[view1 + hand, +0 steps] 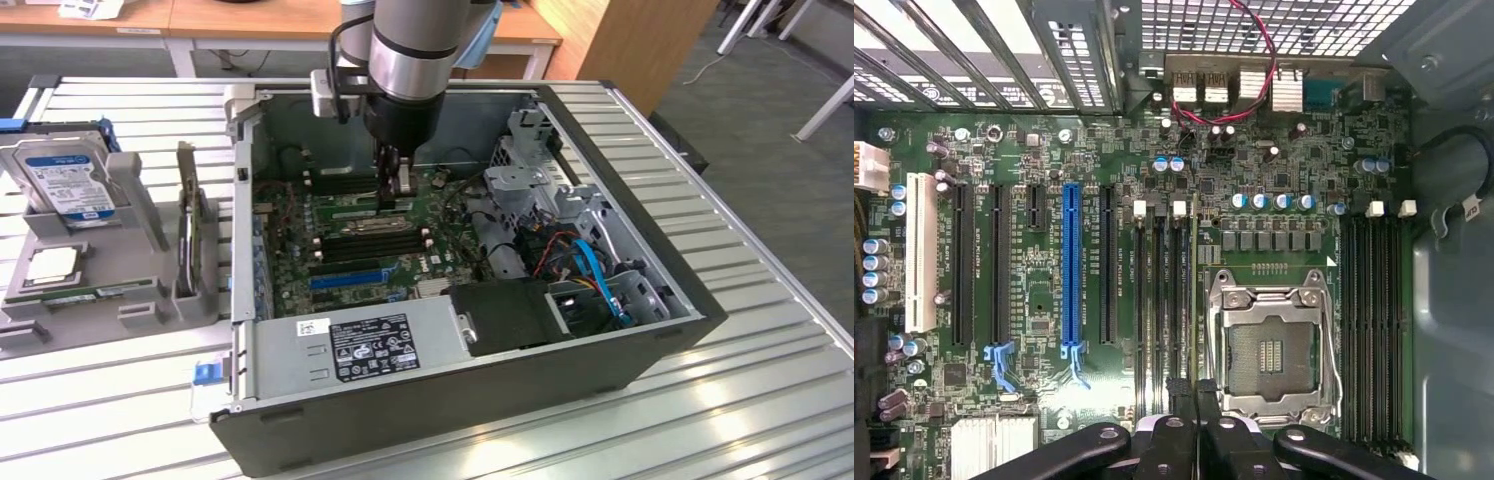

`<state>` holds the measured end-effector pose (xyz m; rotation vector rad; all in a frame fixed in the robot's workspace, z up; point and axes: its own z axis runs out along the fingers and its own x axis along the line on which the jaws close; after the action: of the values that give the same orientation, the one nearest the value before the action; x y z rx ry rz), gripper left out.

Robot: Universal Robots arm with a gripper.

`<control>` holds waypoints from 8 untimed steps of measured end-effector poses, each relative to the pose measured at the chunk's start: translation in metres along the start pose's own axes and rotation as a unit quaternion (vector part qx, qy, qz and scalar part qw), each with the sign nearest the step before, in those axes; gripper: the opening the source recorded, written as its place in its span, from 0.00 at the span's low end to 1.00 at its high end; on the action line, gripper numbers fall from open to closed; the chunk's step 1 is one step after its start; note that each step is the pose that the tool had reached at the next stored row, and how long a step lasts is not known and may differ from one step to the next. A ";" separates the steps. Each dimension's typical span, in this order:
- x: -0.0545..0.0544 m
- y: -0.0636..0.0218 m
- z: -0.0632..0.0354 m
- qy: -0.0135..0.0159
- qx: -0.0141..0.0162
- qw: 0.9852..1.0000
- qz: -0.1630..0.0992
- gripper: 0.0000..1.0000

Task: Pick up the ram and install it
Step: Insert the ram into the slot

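**Wrist view: ram pinched edge-on over the memory slots**

In the exterior view a slatted metal table [761,400] carries an open computer case [441,425] lying on its side. The robot arm [407,50] reaches straight down into the case. On the exterior view's left stands a grey holder [140,305], and a second green stick [94,294] lies flat in its front tray.

The green motherboard [1054,395] covers the floor of the case. On it, the silver processor socket [1274,345] sits between two banks of black memory slots [1159,300], and a long blue slot [1071,265] runs parallel to them, further from the socket.

The gripper [1194,398] hangs above the bank between the blue slot and the socket, its fingers drawn almost together. They clamp the ram [1196,300], which shows as a thin green edge running out from between them. The ram lies lengthwise along the slots, on the socket side of that bank. Whether it touches a slot or hangs just above cannot be told.
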<state>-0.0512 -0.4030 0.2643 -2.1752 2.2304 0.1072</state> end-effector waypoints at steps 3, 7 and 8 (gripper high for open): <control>0.000 0.0000 0.0000 0.000 0.000 1.000 0.000 0.12; 0.000 -0.0028 0.0000 0.000 0.000 1.000 0.000 0.12; 0.000 -0.0039 -0.0001 0.000 0.000 1.000 0.000 0.12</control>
<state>-0.0472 -0.4030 0.2643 -2.1751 2.2304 0.1074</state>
